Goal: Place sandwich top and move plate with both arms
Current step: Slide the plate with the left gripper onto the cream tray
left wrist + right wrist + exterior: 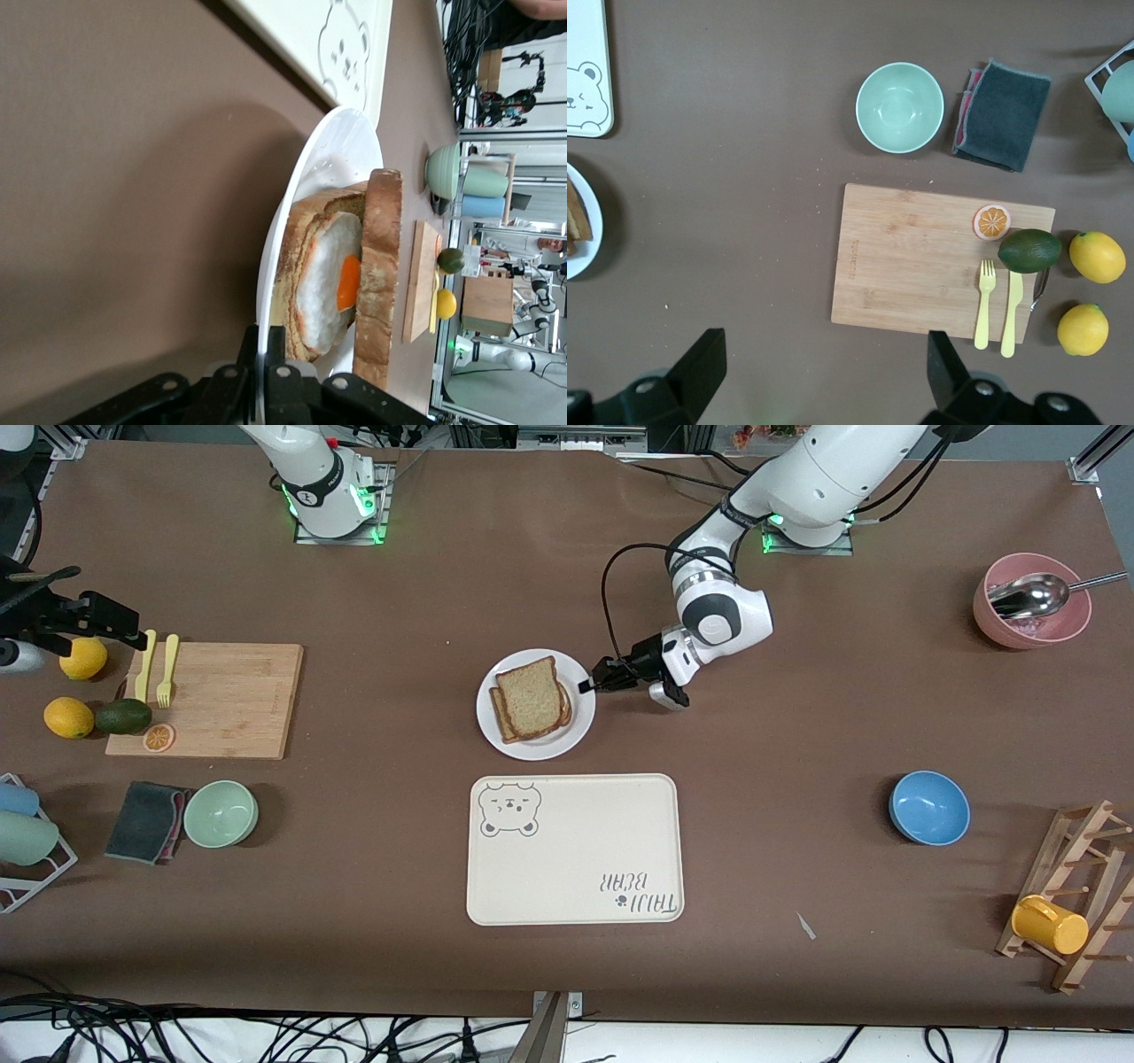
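Plate (580,726) sits mid-table, just farther from the front cam than the bear tray (576,850). On it: sandwich top (530,697) lying flat over the egg slice (332,283), corners a bit twisted vs the slice below, rounded end pointing away from the tray & slightly toward the right arm's side. Front view hides the egg; only crust edges of the lower slice peek out. Left wrist view shows the stack edge-on, egg white & yolk w/ the top slice over them, lower part cut off by the fingers.

Left gripper (588,685) at the plate rim on the left arm's side, low, fingers pinched tight on the rim.

Right gripper (819,367) waits over the table by the cutting board (921,266), jaws wide apart, holding nothing. In front view it's mostly cut off at the frame edge.
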